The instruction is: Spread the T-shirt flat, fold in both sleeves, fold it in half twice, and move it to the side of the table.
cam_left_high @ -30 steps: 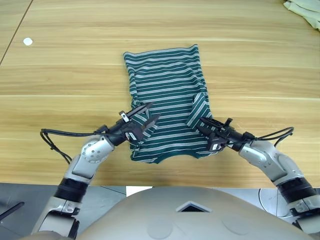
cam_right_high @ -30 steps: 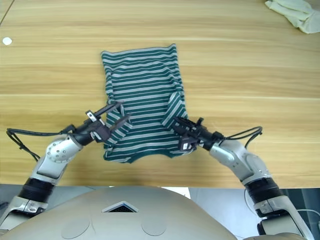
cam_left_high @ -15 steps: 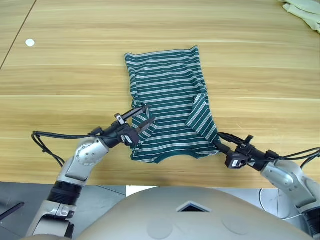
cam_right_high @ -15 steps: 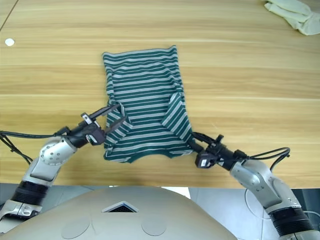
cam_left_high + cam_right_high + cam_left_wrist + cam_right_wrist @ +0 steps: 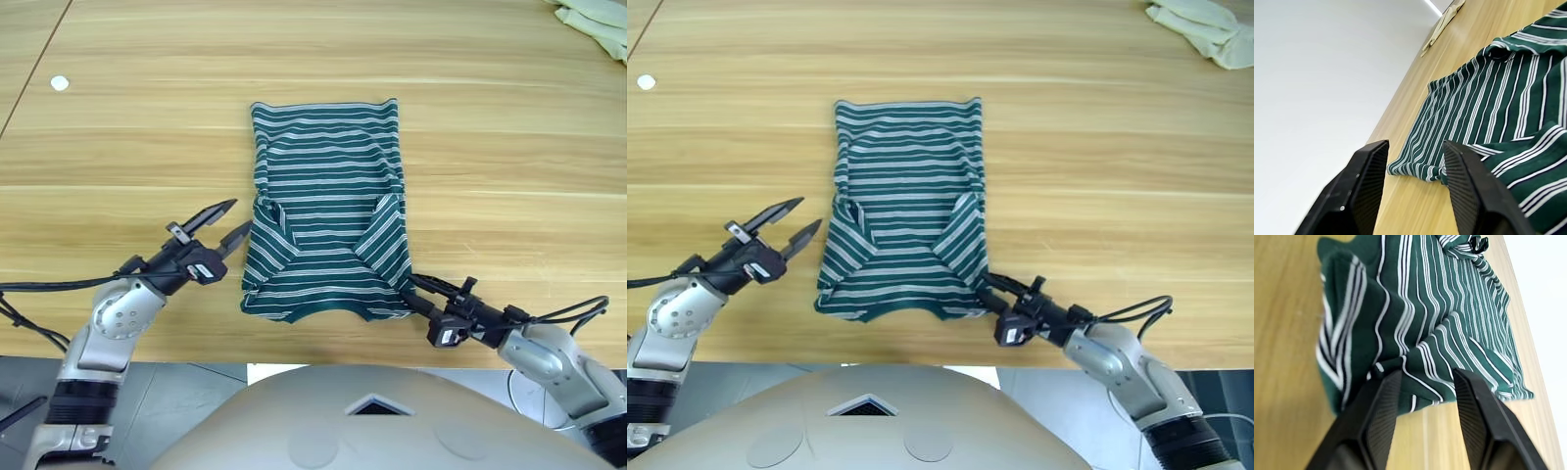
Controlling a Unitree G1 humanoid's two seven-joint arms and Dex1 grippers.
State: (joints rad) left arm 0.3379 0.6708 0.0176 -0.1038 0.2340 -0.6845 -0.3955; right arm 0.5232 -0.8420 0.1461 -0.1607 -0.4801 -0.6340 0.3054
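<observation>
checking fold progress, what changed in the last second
The left gripper came off the T-shirt's near left edge and drew back to the left; it is now open and clear of the shirt. The right gripper pulled back from the folded right sleeve to the shirt's near right corner. The shirt now lies straighter. The pale cloth at the far corner stayed put.

L arm (image 5: 116, 315) & R arm (image 5: 549, 352): silver-grey shells w/ rounded joint housings; the L one shows a round disc w/ small holes. Black ribbed collar (image 5: 83, 401) lower down the L arm. Thin black cables (image 5: 563, 313) loop beside each forearm. L claw (image 5: 238, 215) & R claw (image 5: 409, 290): matte black, two tapering fingers each, small pale tag nr the base. Pads (image 5: 1365, 186) finely grooved.
</observation>
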